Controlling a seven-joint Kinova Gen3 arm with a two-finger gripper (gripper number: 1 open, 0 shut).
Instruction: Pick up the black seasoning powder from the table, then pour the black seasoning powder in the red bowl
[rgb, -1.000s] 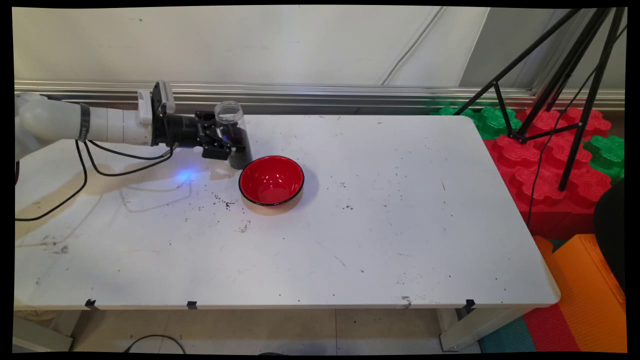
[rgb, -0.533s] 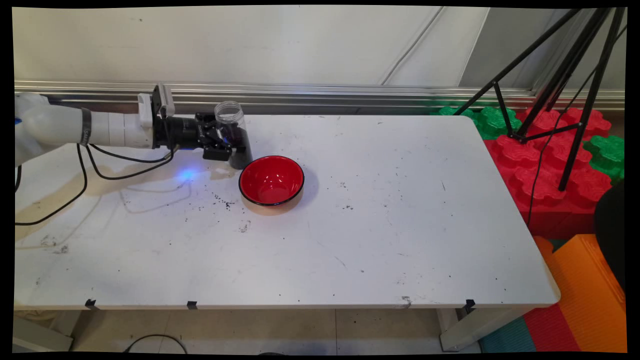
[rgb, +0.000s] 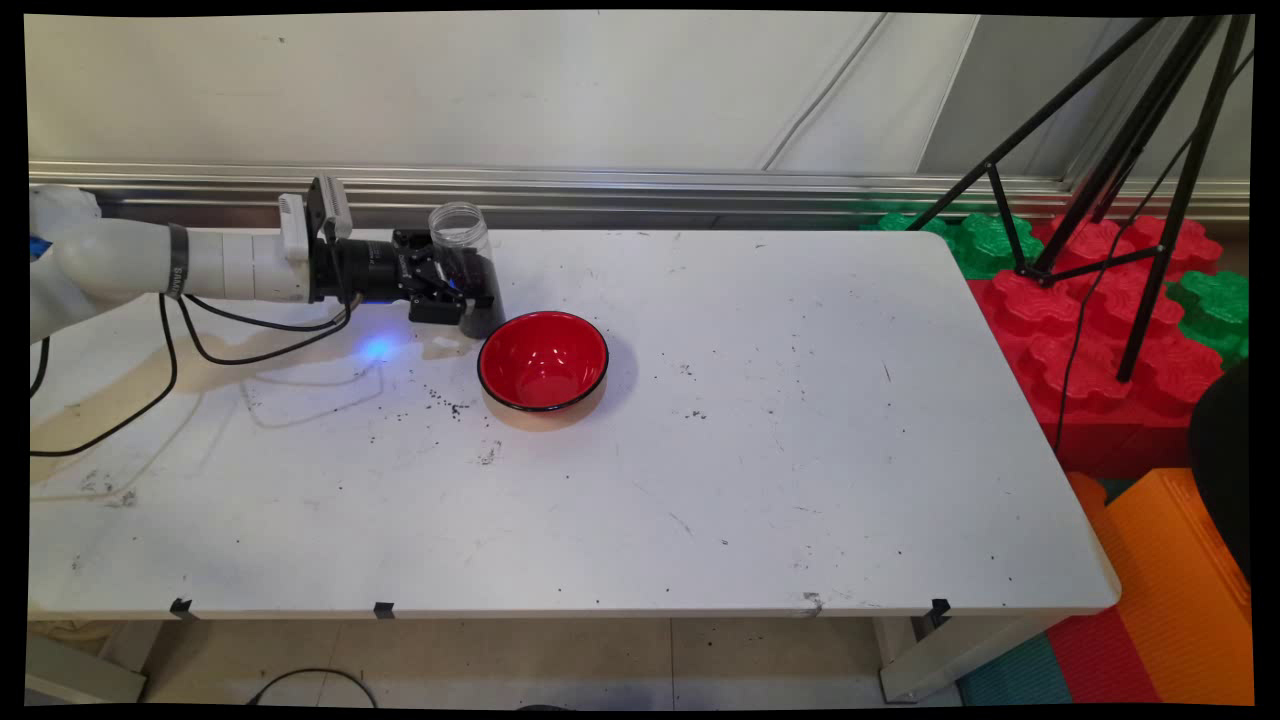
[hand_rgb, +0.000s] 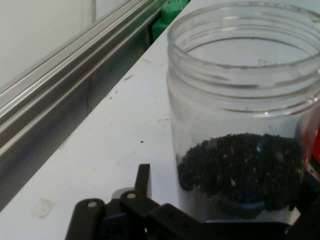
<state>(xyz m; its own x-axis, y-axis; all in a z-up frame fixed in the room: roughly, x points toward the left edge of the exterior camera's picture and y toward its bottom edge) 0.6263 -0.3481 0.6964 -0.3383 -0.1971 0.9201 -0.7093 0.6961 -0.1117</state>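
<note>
A clear plastic jar (rgb: 458, 226) with no lid stands upright at the table's back left, its lower part filled with dark granules. My gripper (rgb: 468, 288) reaches in level from the left, open, its fingers on either side of the jar's lower half. In the hand view the jar (hand_rgb: 240, 100) fills the right side. The left finger (hand_rgb: 143, 175) stands a little apart from its wall, while the right finger is mostly cut off at the edge. An empty red bowl (rgb: 543, 360) with a black rim sits just right of the jar, toward the front.
Dark crumbs lie scattered on the white table (rgb: 800, 450) in front of the jar. A metal rail (hand_rgb: 60, 85) runs along the wall behind it. A black tripod (rgb: 1100, 150) and red and green foam blocks (rgb: 1100, 330) stand beyond the table's right end.
My gripper has hardly moved and is still around the jar. The jar and the bowl have stayed where they were.
</note>
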